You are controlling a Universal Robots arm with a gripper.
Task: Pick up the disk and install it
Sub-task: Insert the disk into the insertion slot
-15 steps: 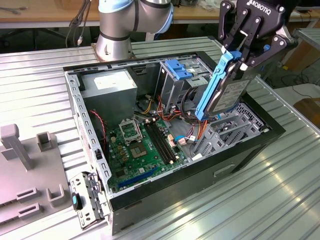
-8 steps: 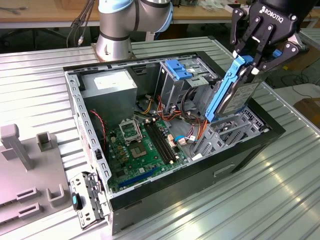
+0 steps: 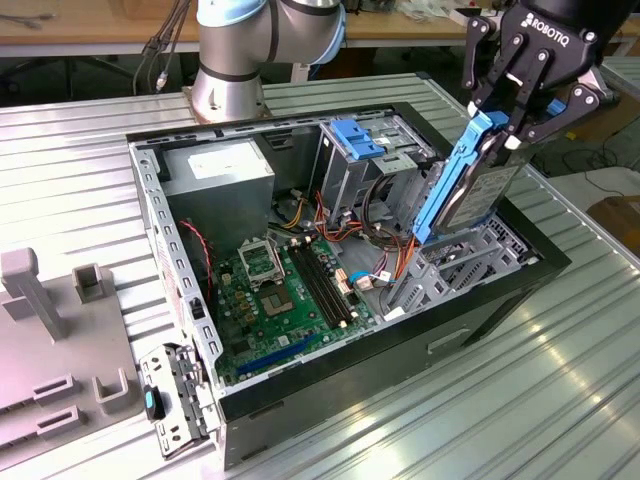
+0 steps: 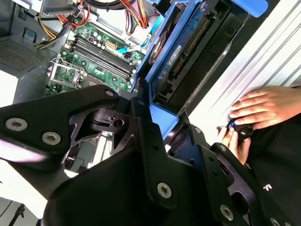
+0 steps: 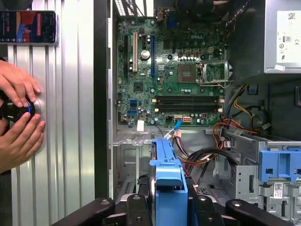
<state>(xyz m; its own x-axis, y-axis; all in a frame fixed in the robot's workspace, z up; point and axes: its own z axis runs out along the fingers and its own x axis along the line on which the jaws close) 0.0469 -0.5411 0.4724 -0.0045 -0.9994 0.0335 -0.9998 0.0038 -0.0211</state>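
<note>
The disk (image 3: 487, 190), a grey drive with blue carrier rails, hangs steeply tilted over the drive bay at the open computer case's (image 3: 150, 210) end on the exterior view's right. My gripper (image 3: 505, 128) is shut on its upper end. The disk's lower end sits close above the grey bay frame (image 3: 455, 265); I cannot tell whether it touches. In the second wrist view the disk (image 4: 188, 52) runs away from the gripper (image 4: 160, 125), its connector edge showing. In the first wrist view its blue carrier (image 5: 168, 176) stands between the black fingers (image 5: 136, 207).
Inside the case lie the green motherboard (image 3: 290, 290), a grey power-supply box (image 3: 215, 170), a metal cage with blue top (image 3: 365, 140) and loose cables (image 3: 385, 255). A person's hands (image 5: 19, 110) hold a black knob on the ribbed table beside the case. Grey fixtures (image 3: 50, 340) stand at the exterior view's left.
</note>
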